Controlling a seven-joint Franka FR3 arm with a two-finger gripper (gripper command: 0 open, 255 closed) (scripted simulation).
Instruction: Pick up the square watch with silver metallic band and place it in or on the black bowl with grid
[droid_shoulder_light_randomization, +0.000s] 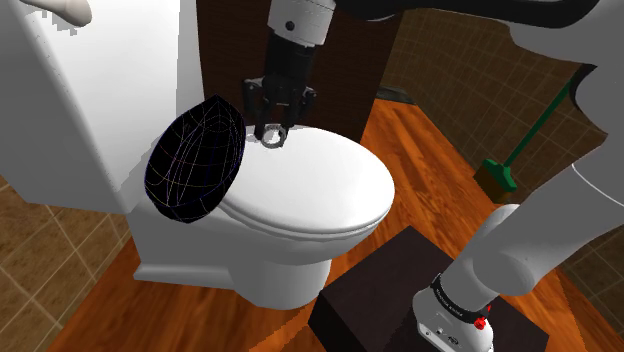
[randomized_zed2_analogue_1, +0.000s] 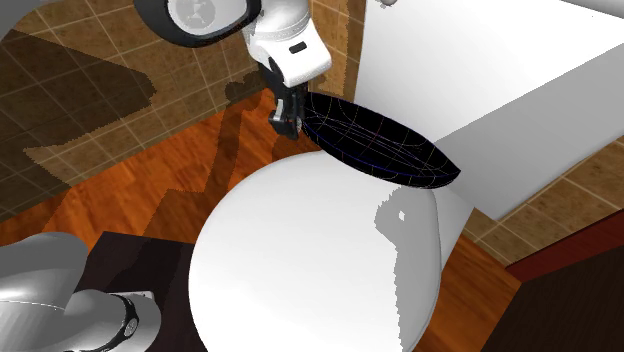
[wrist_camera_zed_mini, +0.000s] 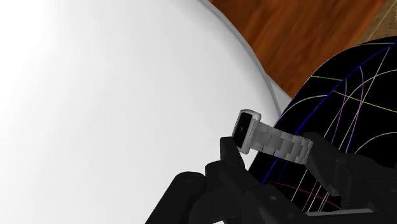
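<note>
The toilet lid (droid_shoulder_light_randomization: 310, 190) lies shut, with the tank (droid_shoulder_light_randomization: 100, 110) behind it. The bowl (droid_shoulder_light_randomization: 195, 155) stands tilted at the lid's rear, between lid and tank, toward the shoulder view's left. The gripper (droid_shoulder_light_randomization: 273, 133) hangs over the rear of the lid, just beside the bowl on its right in that view, with the watch (wrist_camera_zed_mini: 273, 141) clasped between its fingers above the lid. The stand (droid_shoulder_light_randomization: 370, 290) sits on the floor (droid_shoulder_light_randomization: 440, 150) before the toilet, at lower right. A broom (droid_shoulder_light_randomization: 497, 172) leans by the far wall to the right.
</note>
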